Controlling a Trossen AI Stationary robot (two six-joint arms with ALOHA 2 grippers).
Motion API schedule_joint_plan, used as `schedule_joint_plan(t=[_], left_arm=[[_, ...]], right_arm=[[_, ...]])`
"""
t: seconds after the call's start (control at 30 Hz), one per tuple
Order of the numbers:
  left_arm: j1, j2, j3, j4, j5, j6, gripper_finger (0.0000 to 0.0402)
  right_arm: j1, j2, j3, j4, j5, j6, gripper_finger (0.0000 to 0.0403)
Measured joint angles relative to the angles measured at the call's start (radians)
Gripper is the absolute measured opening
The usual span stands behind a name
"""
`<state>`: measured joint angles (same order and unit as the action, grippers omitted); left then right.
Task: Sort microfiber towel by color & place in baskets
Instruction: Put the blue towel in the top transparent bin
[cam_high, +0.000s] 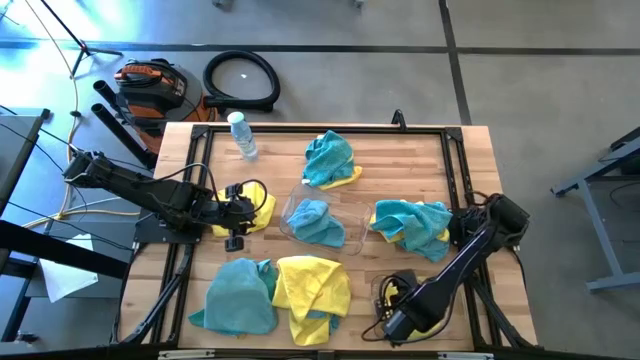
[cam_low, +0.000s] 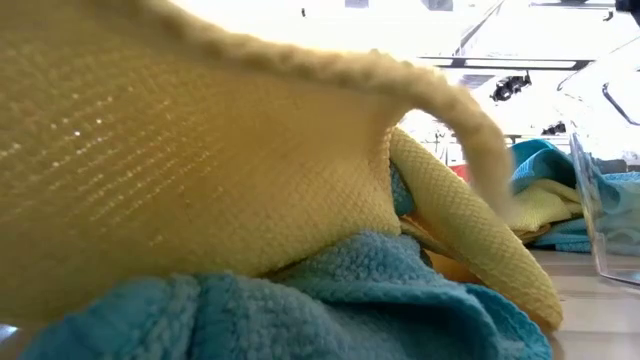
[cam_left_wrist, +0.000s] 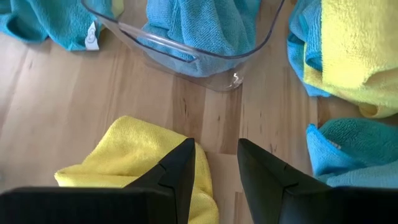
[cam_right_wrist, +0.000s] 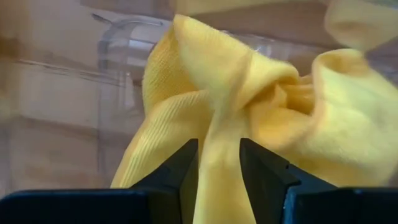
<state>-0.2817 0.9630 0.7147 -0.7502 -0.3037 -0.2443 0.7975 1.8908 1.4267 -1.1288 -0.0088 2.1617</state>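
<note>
The wooden worktop (cam_high: 470, 160) was evenly and brightly lit from above, with only soft shadows beside it. In the low view a yellow cloth (cam_low: 180, 150) pressed close to the lens and blurred, and the ceiling beyond it glared white

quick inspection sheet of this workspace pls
surface: wooden table, partly covered by cloths
job's things: teal towel in middle basket; mixed teal and yellow piles loose around it; second basket under the right gripper
clutter: bottle standing at the far left
grippers: left gripper open, empty, over a yellow towel; right gripper at a yellow cloth in the second basket
cables: wires looped on the right arm
surroundings: vacuum and hose on the floor
</note>
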Motion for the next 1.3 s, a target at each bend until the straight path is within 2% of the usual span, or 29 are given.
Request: schedule_joint_plan(t=[0.2,0.4,0.5,0.7,0.8,1.0,1.3], left_arm=[[0.0,0.0,0.0,0.019,0.0,0.013,0.011],[0.0,0.0,0.009,0.033,0.001,-0.036,0.011],[0.0,0.0,0.043,0.013,-0.011,-0.073,0.011],[0.0,0.0,0.157,-0.117,-0.07,-0.212,0.011],[0.0,0.0,0.198,-0.125,-0.076,-0.306,0.011],[-0.011,0.034,0.231,-0.119,-0.085,-0.535,0.011],[-0.119,0.214,0.314,-0.157,-0.092,-0.805,0.011]], right_arm=[[0.0,0.0,0.116,-0.131,0.027,-0.026,0.0114],[0.002,0.0,0.179,-0.211,0.215,-0.104,0.0114],[0.001,0.001,0.179,-0.278,0.255,-0.131,0.0108],[-0.001,-0.07,0.179,-0.375,0.434,-0.232,0.0074],[-0.006,-0.132,0.166,-0.437,0.506,-0.304,0.0053],[-0.027,-0.388,-0.106,-0.354,0.54,-0.424,0.0004],[-0.029,-0.791,-0.491,-0.086,0.635,-0.539,0.0001]])
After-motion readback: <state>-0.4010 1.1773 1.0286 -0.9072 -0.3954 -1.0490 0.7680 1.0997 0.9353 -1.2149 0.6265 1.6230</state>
